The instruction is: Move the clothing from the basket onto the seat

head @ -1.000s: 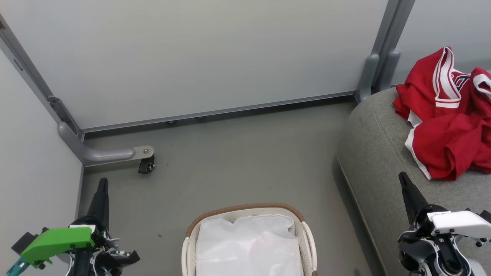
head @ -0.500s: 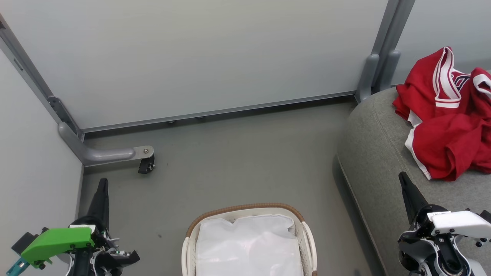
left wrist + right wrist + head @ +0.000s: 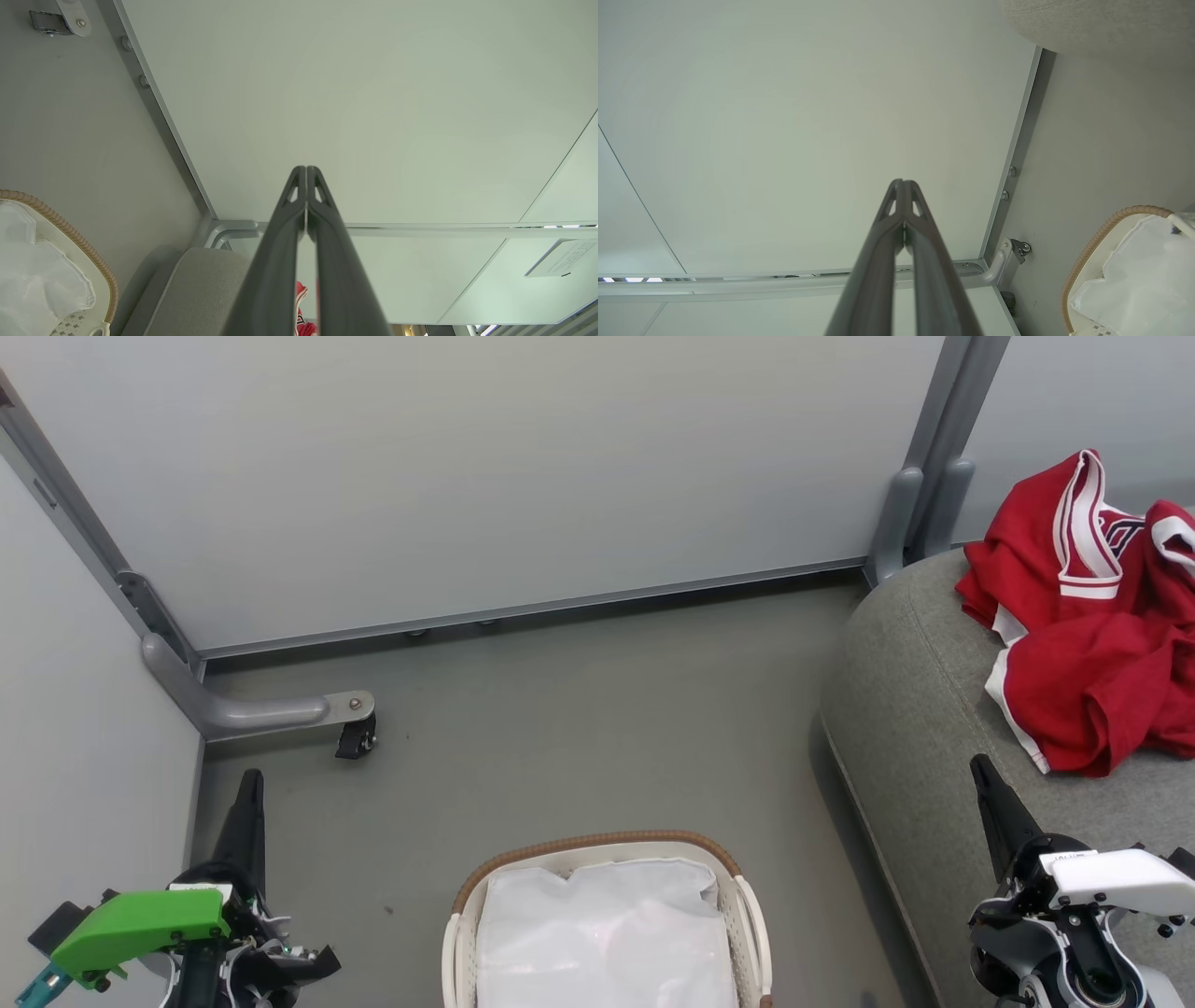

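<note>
Pale partition panels (image 3: 523, 476) stood on a grey floor (image 3: 579, 737), with a curved metal foot (image 3: 252, 712) carrying a black caster (image 3: 355, 739) at the left corner.

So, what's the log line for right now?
clothing: on seat; basket: white liner showing; left gripper: jaws shut; right gripper: jaws shut

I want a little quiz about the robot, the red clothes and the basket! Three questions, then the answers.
1. True or false: the red clothing lies on the grey seat.
2. What shows inside the basket? A) a heap of red shirts B) a white cloth liner C) a green ball
3. Fill the gap: the left gripper and the right gripper each have their fingers ____ (open or shut).

Key: 1 true; 2 B; 3 shut.
</note>
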